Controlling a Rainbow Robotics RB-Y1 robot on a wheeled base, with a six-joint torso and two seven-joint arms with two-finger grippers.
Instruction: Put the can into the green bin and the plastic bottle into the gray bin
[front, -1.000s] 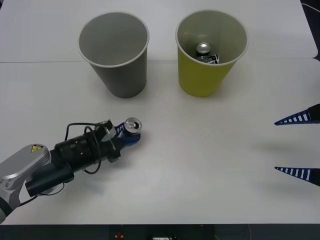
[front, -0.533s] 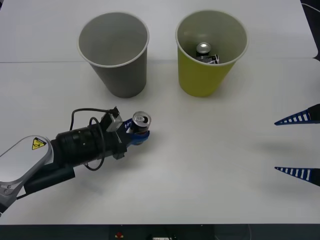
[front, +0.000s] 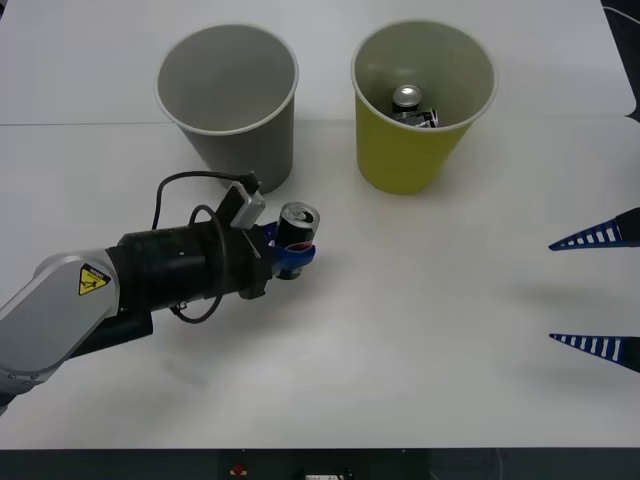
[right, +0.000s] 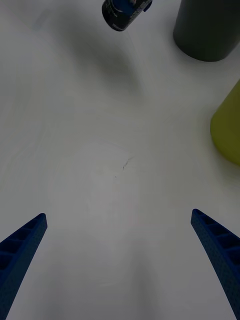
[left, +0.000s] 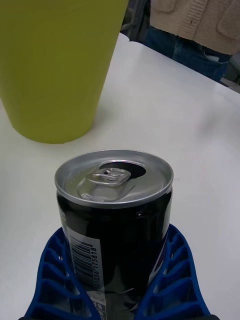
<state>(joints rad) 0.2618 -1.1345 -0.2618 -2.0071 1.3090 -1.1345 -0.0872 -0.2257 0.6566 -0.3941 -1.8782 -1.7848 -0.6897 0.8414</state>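
White tabletop: your left gripper clamps the can, seemingly lifted off it; your right gripper waits, fingers spread.

Right end effector body beyond the front view's edge.

We see a black can with a silver top and a white barcode label, clasped by blue ribbed fingers. Behind stand a yellow-green bin and a gray bin on our white table.
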